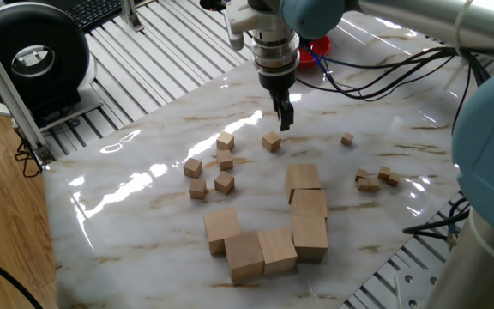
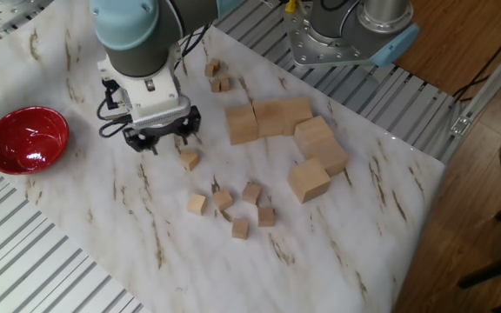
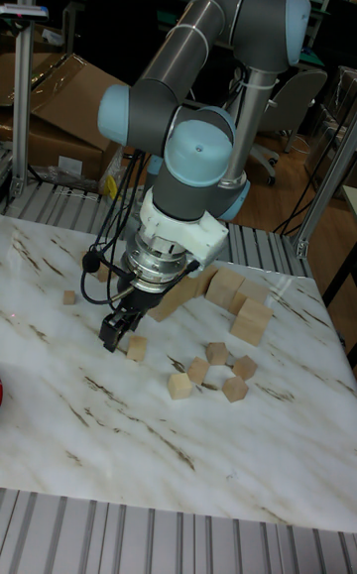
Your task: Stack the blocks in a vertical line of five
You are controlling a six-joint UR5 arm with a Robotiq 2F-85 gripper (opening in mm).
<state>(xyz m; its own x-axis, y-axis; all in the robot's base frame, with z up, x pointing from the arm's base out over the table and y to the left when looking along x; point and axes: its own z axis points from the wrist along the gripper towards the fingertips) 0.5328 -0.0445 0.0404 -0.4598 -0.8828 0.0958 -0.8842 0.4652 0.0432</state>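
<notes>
Hovering just beside one lone block (image 1: 271, 142), the gripper (image 1: 285, 117) is seen empty, fingers apart; five blocks (image 2: 231, 207) are scattered unstacked on the marble table (image 2: 337, 235).

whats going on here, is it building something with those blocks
Nothing is built yet. The arm's gripper hangs just above the marble table, holding nothing, beside a lone small block. Five more small blocks lie scattered flat nearby, none stacked. The large cubes sit clustered apart, with a red bowl off to one side.
</notes>
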